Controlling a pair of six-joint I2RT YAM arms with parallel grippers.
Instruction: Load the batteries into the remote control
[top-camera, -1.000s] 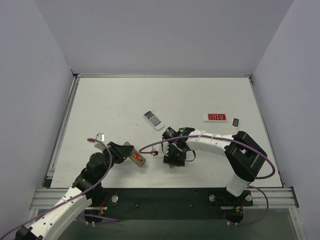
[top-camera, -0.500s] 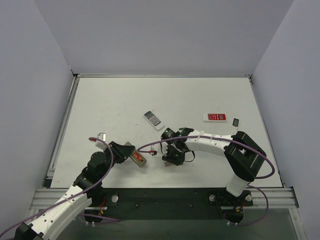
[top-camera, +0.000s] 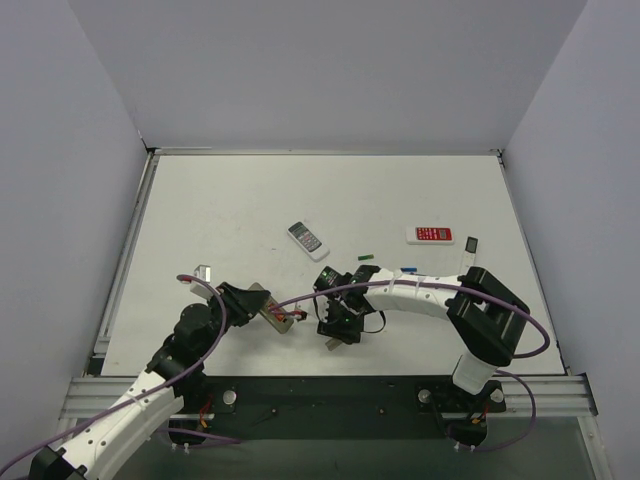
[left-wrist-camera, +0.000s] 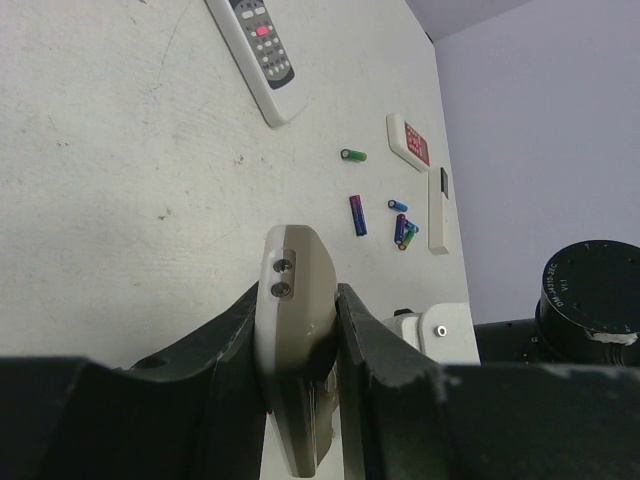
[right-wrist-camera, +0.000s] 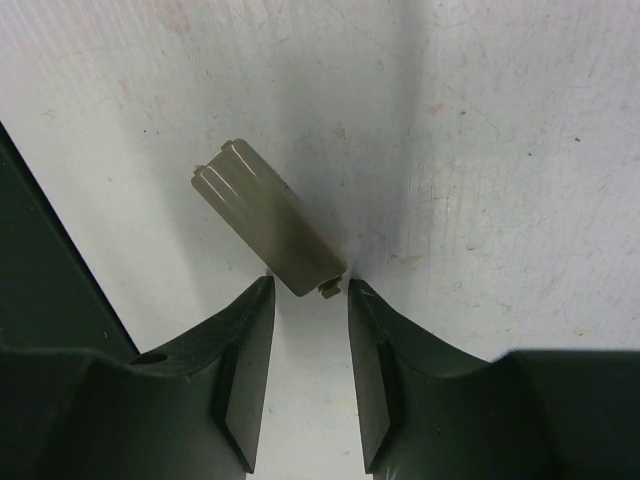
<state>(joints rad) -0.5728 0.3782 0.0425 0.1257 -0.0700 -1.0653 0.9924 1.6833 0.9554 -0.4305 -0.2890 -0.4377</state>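
Left gripper (left-wrist-camera: 298, 310) clamped the remote control (left-wrist-camera: 295, 255) (compartment uncovered) near the desk's (top-camera: 220, 210) near edge. Right gripper (right-wrist-camera: 310, 300) jaws stood apart astride the battery cover (right-wrist-camera: 265, 215). Batteries (left-wrist-camera: 358, 214) lay loose mid-desk; loading judged outstanding.

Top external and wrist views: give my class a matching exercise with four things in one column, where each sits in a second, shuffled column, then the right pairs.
Things
1 remote control
2 grey cover plate
3 red remote
4 white remote with dark display

Places
A flat on the table, at the tips of the right fingers
B farthest right of the four
C clamped between the left fingers
D mid-table, beyond both arms, lying slantwise

Pairs: 1-C, 2-A, 3-B, 4-D
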